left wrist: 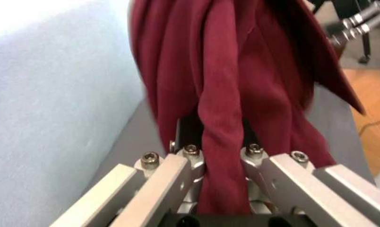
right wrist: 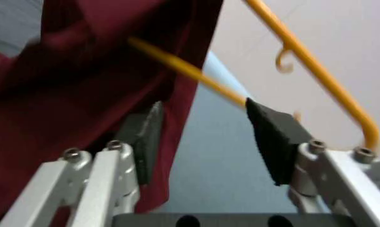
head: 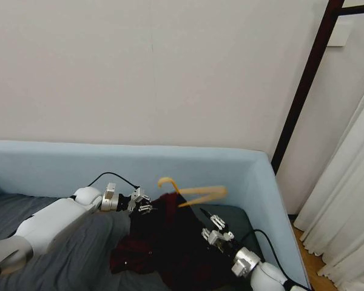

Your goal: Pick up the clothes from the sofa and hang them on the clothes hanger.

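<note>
Pale wall (head: 170,73) rises behind a light-blue sofa (head: 109,167) with a grey seat. At left, the left arm (head: 48,224) lies across the seat and ends in the left gripper (head: 142,205), just in front of the backrest. In the left wrist view the left gripper (left wrist: 221,153) has its jaws pressed together on a rope-like fold of the dark red garment (left wrist: 240,71). The rest of the cloth hangs beyond the fingertips, beside the backrest. In the head view the garment (head: 170,242) spreads from the left gripper toward the right gripper (head: 215,233), with its lower part heaped on the seat below both. A yellow hanger (head: 194,194) stands above the cloth between the two grippers. Its hook is nearer the left gripper, and one bare arm projects above the right gripper. In the right wrist view the right gripper (right wrist: 202,111) has its jaws spread wide. The garment (right wrist: 82,94) hangs in front of one pad (right wrist: 149,137). The lower bar of the hanger (right wrist: 316,66) emerges from the cloth and passes behind the tip of the other pad. Its upper arm curves round past that finger, and whether the finger bears the hanger cannot be told. Right of the right gripper, past the sofa's end, stand a dark post (head: 303,85) and a white curtain (head: 352,212).
</note>
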Robot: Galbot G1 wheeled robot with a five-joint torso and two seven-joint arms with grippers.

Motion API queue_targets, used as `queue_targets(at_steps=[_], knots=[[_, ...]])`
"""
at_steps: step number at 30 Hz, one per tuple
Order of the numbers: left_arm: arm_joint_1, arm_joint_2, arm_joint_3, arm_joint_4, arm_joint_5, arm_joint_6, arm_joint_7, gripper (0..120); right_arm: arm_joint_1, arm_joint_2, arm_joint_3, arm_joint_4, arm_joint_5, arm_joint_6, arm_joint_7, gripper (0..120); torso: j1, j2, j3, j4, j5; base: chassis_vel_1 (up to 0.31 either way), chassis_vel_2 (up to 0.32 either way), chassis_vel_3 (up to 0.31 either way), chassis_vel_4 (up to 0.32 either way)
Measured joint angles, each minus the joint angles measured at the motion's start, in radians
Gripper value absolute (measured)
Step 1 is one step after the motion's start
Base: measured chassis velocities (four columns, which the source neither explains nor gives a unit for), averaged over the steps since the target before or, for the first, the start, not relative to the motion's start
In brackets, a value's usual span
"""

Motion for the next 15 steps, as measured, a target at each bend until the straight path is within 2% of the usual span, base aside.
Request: queue_targets(at_steps=[1,5,10,11,14,15], knots=[[0.000,0.000,0.000,0.000,0.000,0.000,0.000,1,0.000,0.000,0.000,0.000,0.000,0.000,0.000,57,0.000,0.000,0.000,0.0000,0.0000,0.000,0.000,0.000,0.000],[0.038,0.021,-0.034,-0.026,-0.008,0.000,-0.009,1,-0.040,-0.001,0.029,0.000,0.044,0.005,-0.003,76,0.000,0.000,0.000,0.0003,0.0004,0.000,0.000,0.000,0.000],[0.062,0.038,-0.047,-0.049,-0.009,0.000,-0.013,1,-0.047,0.005,0.027,-0.018,0.099,0.004,-0.009,88,0.000,0.000,0.000,0.0004,0.0006,0.000,0.000,0.000,0.000],[0.078,0.045,-0.058,-0.061,-0.010,-0.001,-0.016,1,-0.047,0.009,0.016,-0.030,0.154,-0.007,-0.015,95,0.000,0.000,0.000,0.0004,0.0005,0.000,0.000,0.000,0.000],[0.111,0.058,-0.073,-0.082,-0.011,-0.002,-0.019,1,-0.034,0.016,-0.012,-0.056,0.313,-0.048,-0.043,100,0.000,0.000,0.000,0.0001,0.0005,0.000,0.000,0.000,0.000],[0.111,0.058,-0.073,-0.082,-0.011,-0.002,-0.019,1,-0.034,0.016,-0.012,-0.056,0.313,-0.048,-0.043,100,0.000,0.000,0.000,0.0001,0.0005,0.000,0.000,0.000,0.000]])
